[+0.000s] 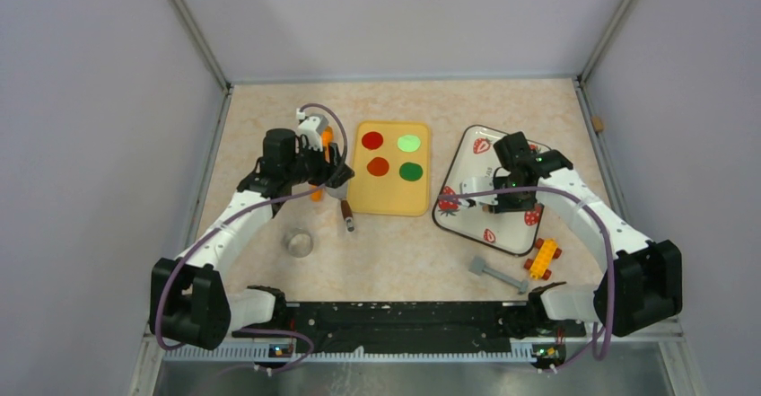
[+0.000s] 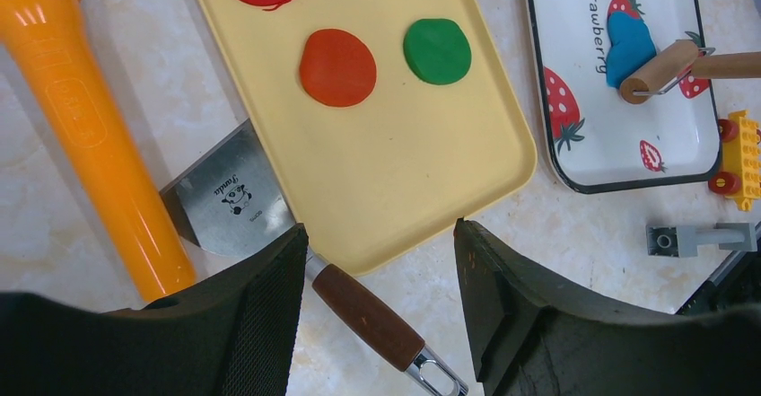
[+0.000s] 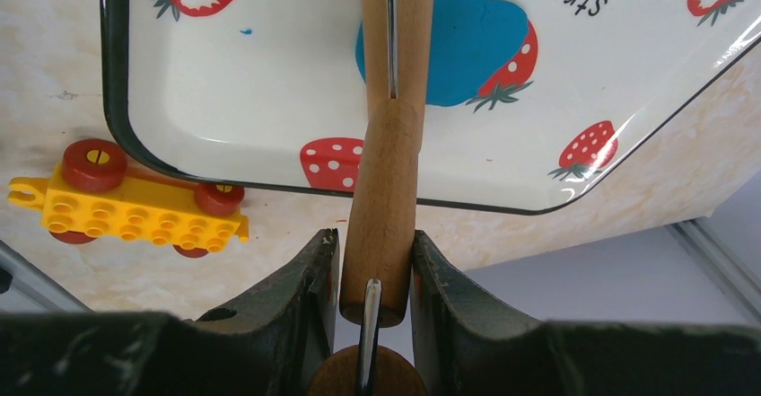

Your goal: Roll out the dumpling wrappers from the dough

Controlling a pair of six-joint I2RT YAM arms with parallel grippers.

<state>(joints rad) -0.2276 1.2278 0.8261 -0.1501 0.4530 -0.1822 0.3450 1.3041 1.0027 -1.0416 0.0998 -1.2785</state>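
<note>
The dough (image 3: 467, 46) is a flattened blue patch on the white strawberry tray (image 3: 251, 82). A wooden roller (image 3: 386, 180) lies across its near part. My right gripper (image 3: 375, 257) is shut on the roller's handle, above the tray, inside its rim. From the left wrist, the dough (image 2: 628, 41) shows with the roller (image 2: 660, 71) resting on its lower right edge. My left gripper (image 2: 377, 252) stands open just left of the yellow tray (image 2: 404, 162), holding nothing. Four dumpling wrappers lie on the yellow tray.
Two red wrappers (image 2: 337, 66) and two green wrappers (image 2: 437, 50) lie on the yellow tray. A steel scraper (image 2: 233, 198) with a brown handle and an orange tool (image 2: 99, 136) lie left of it. A yellow toy block (image 1: 543, 257), grey piece (image 1: 496, 275) and metal ring (image 1: 298, 242) sit nearer.
</note>
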